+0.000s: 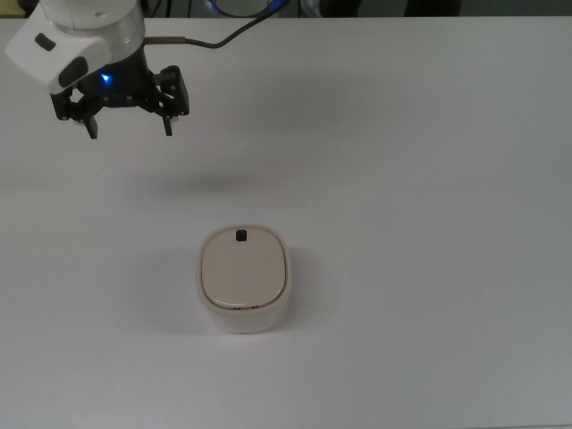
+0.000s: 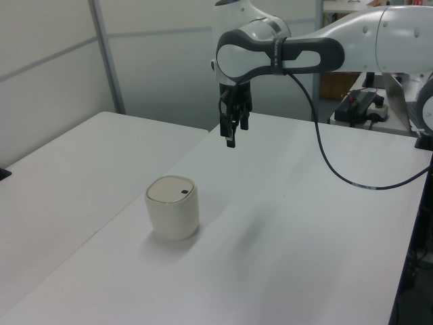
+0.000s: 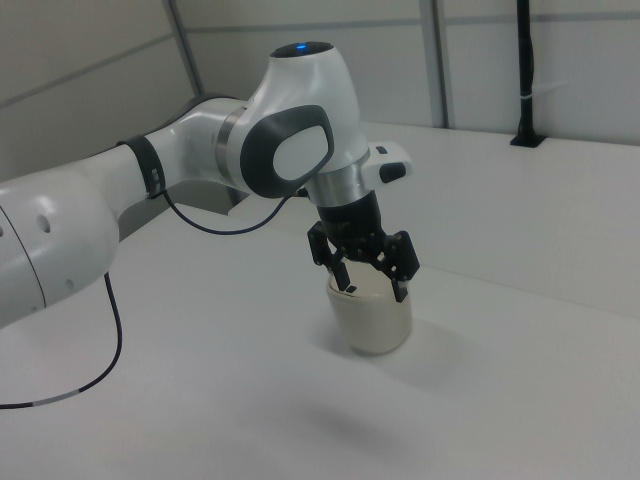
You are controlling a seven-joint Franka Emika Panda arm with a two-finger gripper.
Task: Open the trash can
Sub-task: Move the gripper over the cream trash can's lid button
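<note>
The arm (image 2: 352, 40) reaches in from the left view's right, its wrist bent so the claw (image 2: 231, 132) points straight down at the tabletop (image 2: 304, 257). In the top view the claw (image 1: 130, 125) hangs near the top view's upper left corner, its two fingers spread wide apart with nothing between them. A blue light glows on the hand just above the fingers. A black cable (image 2: 325, 156) loops from the wrist down across the tabletop.

The bin (image 1: 243, 278) stands upright on the tabletop, well apart from the claw, lower and toward the top view's centre. Its flat lid is down and closed, with the small black button (image 1: 241, 236) at the lid edge nearest the claw. In the left view the bin (image 2: 173, 208) sits below and to the left view's left of the claw, which is raised clear above lid height.

In the right view the claw (image 3: 372, 280) overlaps the bin (image 3: 374, 318); this looks like line of sight only, not contact.
</note>
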